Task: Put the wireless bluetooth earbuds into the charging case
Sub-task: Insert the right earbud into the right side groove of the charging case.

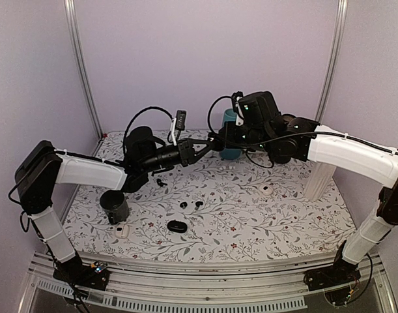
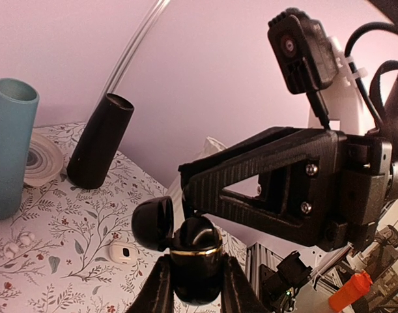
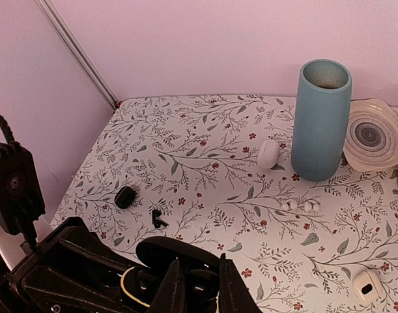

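Fingertips of the left gripper (image 2: 195, 290) are clamped tight on the lower half of the glossy black pebble-shaped charging case with a gold rim (image 2: 195, 254). They hold it up off the table, its domed lid hinged open to one side. The right gripper (image 3: 197, 267) has its ribbed black fingers drawn almost together and aimed down into the open case. Whether an earbud is pinched at their tips I cannot tell.

One of the tiny glossy black short-stemmed earbuds (image 3: 158, 218) lies loose on the matte floral-printed table cover (image 3: 205, 130), well apart from the raised case. It lies near a second, closed black case (image 3: 125, 195).

Such an earbud is probably very light, rigid and slick, and its rounded head would likely squirt out of hard fingers. The stem looks the safer place to pinch, since that leaves the head free to drop into its well. The held case is smooth and curved too, so an off-centre push might twist it in the grip.

Farther out stand a tall matte blue cylindrical vase (image 3: 322, 117) and a small white pebble-shaped case (image 3: 268, 153) just beside it.
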{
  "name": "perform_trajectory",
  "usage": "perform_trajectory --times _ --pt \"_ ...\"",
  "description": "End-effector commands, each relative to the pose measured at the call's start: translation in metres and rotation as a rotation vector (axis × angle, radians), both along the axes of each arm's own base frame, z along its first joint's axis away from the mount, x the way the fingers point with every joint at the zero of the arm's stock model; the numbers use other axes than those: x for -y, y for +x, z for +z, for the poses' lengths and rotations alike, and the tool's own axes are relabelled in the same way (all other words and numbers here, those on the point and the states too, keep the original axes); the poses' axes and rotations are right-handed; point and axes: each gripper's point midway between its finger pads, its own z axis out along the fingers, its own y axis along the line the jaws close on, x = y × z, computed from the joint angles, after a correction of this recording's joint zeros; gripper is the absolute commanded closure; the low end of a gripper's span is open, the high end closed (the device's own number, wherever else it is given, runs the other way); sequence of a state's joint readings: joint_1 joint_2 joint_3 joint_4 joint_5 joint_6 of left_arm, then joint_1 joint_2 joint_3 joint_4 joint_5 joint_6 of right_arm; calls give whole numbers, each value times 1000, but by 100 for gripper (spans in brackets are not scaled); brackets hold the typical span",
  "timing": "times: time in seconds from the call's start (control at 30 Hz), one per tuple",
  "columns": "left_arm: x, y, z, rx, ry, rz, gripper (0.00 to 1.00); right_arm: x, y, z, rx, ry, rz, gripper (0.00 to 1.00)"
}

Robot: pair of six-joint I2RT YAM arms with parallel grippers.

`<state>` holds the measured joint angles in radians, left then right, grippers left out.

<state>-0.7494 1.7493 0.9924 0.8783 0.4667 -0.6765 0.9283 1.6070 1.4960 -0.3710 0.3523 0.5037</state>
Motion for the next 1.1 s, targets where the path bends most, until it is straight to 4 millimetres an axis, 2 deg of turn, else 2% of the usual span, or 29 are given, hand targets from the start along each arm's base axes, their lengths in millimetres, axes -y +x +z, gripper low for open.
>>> perform_trajectory --times 0.0,0.67,1.0,1.07 --pt "-6 8 21 64 -33 36 100 -8 -6 9 14 31 41 90" --pt "-17 8 39 164 -46 92 100 -27 -17 -2 -50 66 137 89" --pt "-18 -3 43 215 -61 53 100 -28 -20 5 -58 94 147 82" --pt "-18 -7 43 225 -66 40 100 -28 -20 7 -60 106 153 77"
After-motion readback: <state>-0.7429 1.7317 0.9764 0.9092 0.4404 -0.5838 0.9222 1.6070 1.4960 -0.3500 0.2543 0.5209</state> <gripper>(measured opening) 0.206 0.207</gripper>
